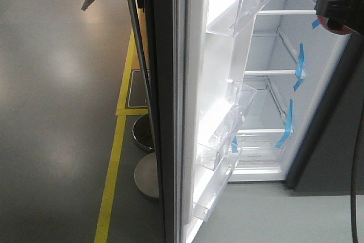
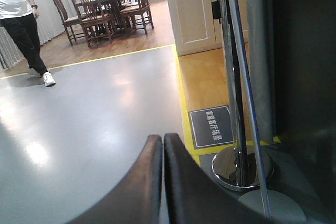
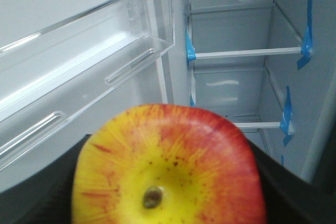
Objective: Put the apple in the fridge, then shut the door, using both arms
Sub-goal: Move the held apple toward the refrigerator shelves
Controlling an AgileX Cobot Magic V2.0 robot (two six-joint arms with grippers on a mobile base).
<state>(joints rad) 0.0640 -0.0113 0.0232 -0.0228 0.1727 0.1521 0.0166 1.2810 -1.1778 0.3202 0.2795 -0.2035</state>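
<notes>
The right gripper (image 1: 341,5) is pinching the apple (image 3: 168,166) between its jaws, stem dimple facing the wrist camera. It is holding the apple up in the air in front of the open fridge (image 3: 231,19), not yet inside.

From the apple, the clear shelves (image 3: 247,52) are lying straight ahead and a little to the right, each edged with blue tape (image 3: 306,40). The door (image 1: 193,83) is standing wide open to the left of the opening, with its clear bins (image 1: 244,4) jutting towards the apple's path. So the coming move is looking like a straight reach forward onto a shelf, keeping right of the nearest bin (image 3: 105,45). The apple is round, so no long axis is mattering here, though it could roll once let go.

Shelves and bins are showing nothing in them.

The left gripper (image 2: 161,177) is hanging with its jaws pressed together on nothing, looking out over the grey floor (image 2: 94,108) beside a chrome post (image 2: 233,87). It seems to be sitting on the outer side of the door, so I judge it the nearer arm for pushing the door shut afterwards.
</notes>
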